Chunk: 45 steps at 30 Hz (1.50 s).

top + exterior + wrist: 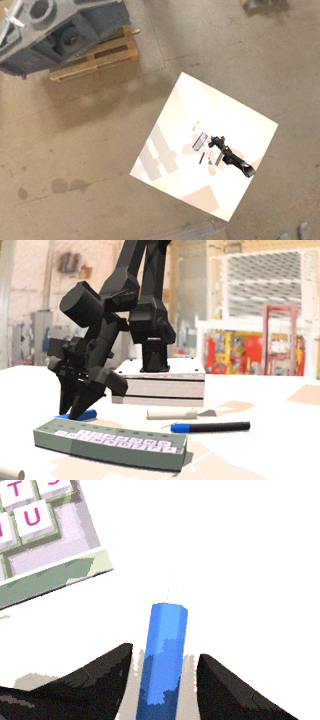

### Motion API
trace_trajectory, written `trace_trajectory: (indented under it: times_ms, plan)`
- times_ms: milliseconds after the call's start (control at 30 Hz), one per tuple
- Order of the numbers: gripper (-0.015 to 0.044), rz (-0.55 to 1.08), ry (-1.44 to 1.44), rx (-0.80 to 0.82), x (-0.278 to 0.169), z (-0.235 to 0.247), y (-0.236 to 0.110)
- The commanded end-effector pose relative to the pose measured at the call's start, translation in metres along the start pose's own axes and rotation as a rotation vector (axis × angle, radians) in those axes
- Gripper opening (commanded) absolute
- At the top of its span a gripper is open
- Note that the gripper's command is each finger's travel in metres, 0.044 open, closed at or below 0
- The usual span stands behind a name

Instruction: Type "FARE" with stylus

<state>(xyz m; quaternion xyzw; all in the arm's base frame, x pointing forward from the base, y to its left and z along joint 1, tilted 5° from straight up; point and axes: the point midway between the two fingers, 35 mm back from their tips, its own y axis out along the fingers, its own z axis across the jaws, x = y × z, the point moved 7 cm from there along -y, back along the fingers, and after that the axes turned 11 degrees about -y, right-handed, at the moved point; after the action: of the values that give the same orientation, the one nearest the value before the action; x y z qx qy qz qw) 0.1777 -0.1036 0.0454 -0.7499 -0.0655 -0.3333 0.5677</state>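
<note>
A blue stylus (211, 137) (89, 415) (169, 625) lies on the desk beside one end of the keyboard. Its thin pale tip points up the wrist view. My gripper (65, 416) (166, 651) is open and points down at the stylus. In the wrist view the black fingers stand on either side of the blue body, with a gap on each side. The green-framed keyboard (200, 141) (103, 454) (50, 582) has white keys with pink letters. Its U key shows near the frame's end in the wrist view. Part of the stylus is hidden behind a finger in the exterior view.
A black marker with a blue cap (201, 158) (217, 427) lies near the keyboard's other end. A pale cylinder (170, 414) lies in front of the arm's base box (160, 388). A pale pen with a yellow cap (196, 125) lies on the keyboard's far side.
</note>
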Motion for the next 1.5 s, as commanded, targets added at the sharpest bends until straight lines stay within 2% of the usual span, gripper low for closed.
trace_trajectory:
  times_ms: [0, 367, 533, 633, 1000, 1467]
  plan:
    - [0.0150, 0.007, -0.004, 0.005, -0.004, 0.001, 0.002]
    - [0.0150, 0.007, -0.004, 0.005, -0.004, 0.001, 0.002]
    - [0.0019, 0.005, 0.000, 0.001, -0.002, 0.000, 0.001]
    - [0.0000, 0.005, 0.000, 0.001, -0.002, 0.000, 0.001]
    - [0.0000, 0.004, 0.000, 0.001, 0.002, 0.000, -0.004]
    - [0.0000, 0.004, 0.000, 0.001, 0.023, -0.004, -0.040]
